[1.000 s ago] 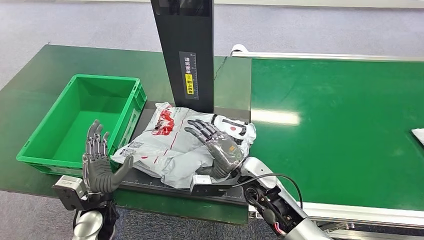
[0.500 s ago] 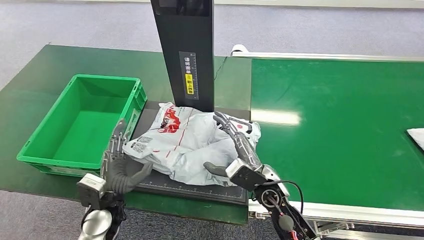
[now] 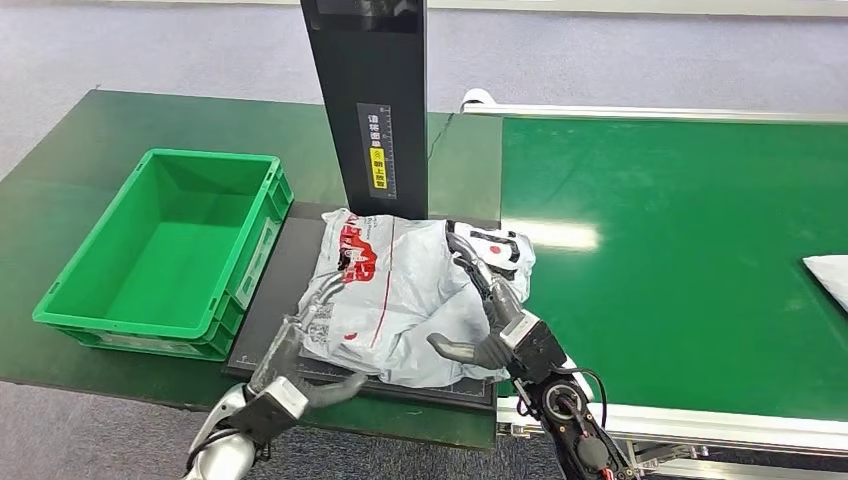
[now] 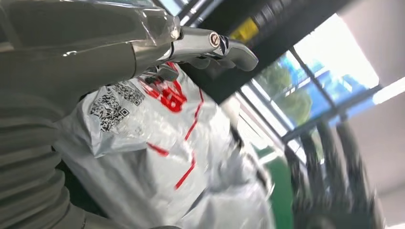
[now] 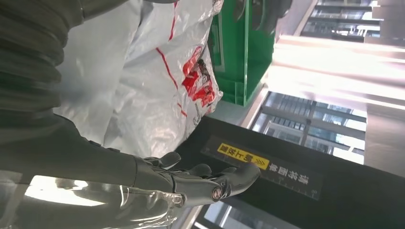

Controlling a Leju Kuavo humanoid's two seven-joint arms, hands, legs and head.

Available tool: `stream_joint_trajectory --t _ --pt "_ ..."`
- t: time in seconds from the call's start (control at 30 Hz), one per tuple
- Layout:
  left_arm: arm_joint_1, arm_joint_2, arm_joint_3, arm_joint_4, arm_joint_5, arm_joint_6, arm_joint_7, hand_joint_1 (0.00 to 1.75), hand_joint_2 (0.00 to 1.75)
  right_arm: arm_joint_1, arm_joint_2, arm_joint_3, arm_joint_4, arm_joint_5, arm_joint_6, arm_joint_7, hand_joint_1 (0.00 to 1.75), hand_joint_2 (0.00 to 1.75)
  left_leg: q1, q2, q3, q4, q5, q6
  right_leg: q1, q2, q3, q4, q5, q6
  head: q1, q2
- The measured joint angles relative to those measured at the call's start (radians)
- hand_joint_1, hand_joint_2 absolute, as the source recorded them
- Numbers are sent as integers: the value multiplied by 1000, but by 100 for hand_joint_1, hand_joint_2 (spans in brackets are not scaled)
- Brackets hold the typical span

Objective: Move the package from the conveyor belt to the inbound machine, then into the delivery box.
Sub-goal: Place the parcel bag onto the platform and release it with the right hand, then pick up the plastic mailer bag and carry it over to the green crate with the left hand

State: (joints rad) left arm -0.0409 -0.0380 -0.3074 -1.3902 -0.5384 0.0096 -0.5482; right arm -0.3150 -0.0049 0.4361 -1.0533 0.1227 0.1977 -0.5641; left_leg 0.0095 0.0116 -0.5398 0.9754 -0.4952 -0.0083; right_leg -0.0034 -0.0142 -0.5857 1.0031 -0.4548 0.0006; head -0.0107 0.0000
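A crumpled grey plastic mailer package with red printing (image 3: 400,295) lies on the flat black platform of the inbound machine (image 3: 285,290), just in front of the machine's upright black column (image 3: 372,105). The left hand (image 3: 300,345) presses its extended fingers against the package's left edge, thumb spread below. The right hand (image 3: 490,305) presses its extended fingers against the package's right side, thumb out underneath. An open green plastic crate (image 3: 165,250) stands just left of the platform; the green conveyor belt (image 3: 680,230) stretches to the platform's right.
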Motion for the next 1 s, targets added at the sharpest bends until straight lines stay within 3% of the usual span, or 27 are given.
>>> stream_joint_trajectory --t 0.3,0.5,1.0 --pt "-31 17 -85 25 -161 -33 7 0 175 41 -6 -45 -3 12 24 -9 0 175 0 0 0 0 0 0 0 0 0 0 0 0 0 0" --pt "-76 33 -162 92 -362 -34 120 0 175 63 -4 -79 -29 27 32 -9 0 175 0 0 0 0 0 0 0 0 0 0 0 0 0 0" --pt "-107 45 -214 172 -384 -30 138 0 175 82 1 -103 -49 36 33 -7 0 175 0 0 0 0 0 0 0 0 0 0 0 0 0 0"
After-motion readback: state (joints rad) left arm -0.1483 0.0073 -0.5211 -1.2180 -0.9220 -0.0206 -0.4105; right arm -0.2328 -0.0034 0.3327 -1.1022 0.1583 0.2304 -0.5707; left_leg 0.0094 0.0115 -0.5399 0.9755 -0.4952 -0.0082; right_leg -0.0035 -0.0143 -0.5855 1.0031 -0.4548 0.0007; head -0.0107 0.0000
